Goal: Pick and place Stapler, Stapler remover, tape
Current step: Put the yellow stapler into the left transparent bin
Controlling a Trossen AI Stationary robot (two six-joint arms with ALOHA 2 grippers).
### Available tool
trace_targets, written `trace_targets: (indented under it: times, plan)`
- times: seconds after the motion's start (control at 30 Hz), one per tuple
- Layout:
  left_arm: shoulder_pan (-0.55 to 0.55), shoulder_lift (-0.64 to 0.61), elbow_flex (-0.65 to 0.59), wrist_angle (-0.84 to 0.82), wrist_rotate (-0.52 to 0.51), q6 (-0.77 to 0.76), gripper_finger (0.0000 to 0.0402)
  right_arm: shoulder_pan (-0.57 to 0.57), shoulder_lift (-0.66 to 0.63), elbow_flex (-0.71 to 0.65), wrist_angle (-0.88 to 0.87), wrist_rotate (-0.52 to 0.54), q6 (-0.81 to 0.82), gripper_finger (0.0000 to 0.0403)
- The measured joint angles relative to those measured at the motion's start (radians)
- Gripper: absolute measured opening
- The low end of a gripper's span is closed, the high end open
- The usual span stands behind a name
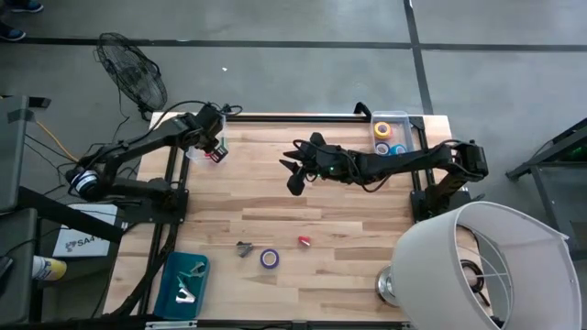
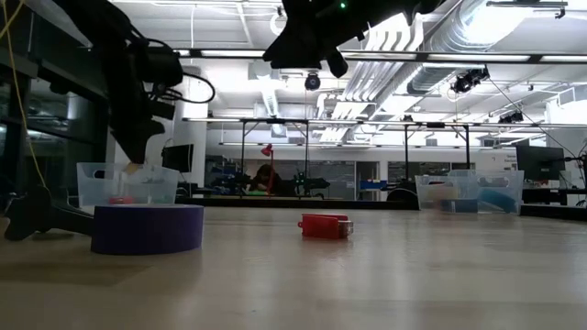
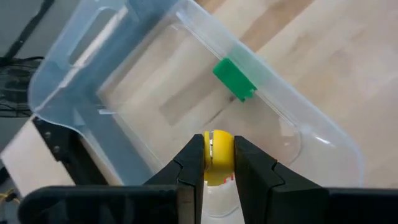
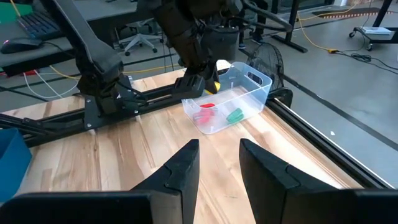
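My left gripper [image 3: 217, 149] hangs over a clear bin [image 3: 124, 62] at the table's far left corner [image 1: 197, 151] and is shut on a small yellow stapler [image 3: 217, 155]. A green stapler [image 3: 234, 79] and a red one [image 4: 206, 107] lie in that bin. My right gripper [image 4: 217, 152] is open and empty, raised above the table's middle [image 1: 293, 174]. A purple tape roll [image 1: 269, 258], a red stapler [image 1: 304, 241] and a dark staple remover [image 1: 243, 248] rest flat on the near part of the table. My left gripper pinches the yellow stapler's sides [image 3: 219, 144] between its two fingers [image 3: 194, 162], coming from above and pointing down. The stapler is lifted clear above the open clear bin [image 4: 249, 87]; its lower part is hidden between the fingers.
A blue bin [image 1: 183, 280] at the near left corner holds staple removers. A clear bin [image 1: 390, 133] at the far right holds yellow and blue tape rolls. A white lampshade [image 1: 481, 266] overhangs the near right corner. A fan [image 1: 133, 73] stands beyond the far left.
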Motion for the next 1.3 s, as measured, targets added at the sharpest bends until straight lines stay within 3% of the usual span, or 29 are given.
trace_targets:
  times: [0.23,0.47,1.1,1.3]
  plan:
    - [0.000,0.044,0.000,0.000,0.050,0.007,0.0061,0.000,0.000,0.000,-0.011,0.000,0.000,0.0106]
    - [0.000,0.063,0.000,0.022,0.083,0.017,0.0103,0.000,0.000,0.000,-0.021,0.000,0.022,0.0106]
    - [0.000,0.063,0.000,0.019,0.083,0.011,0.0112,0.000,0.000,0.000,-0.040,-0.001,0.019,0.0106]
    - [0.000,0.063,0.000,0.019,0.083,0.019,0.0151,0.000,0.000,0.000,-0.044,-0.025,0.019,0.0106]
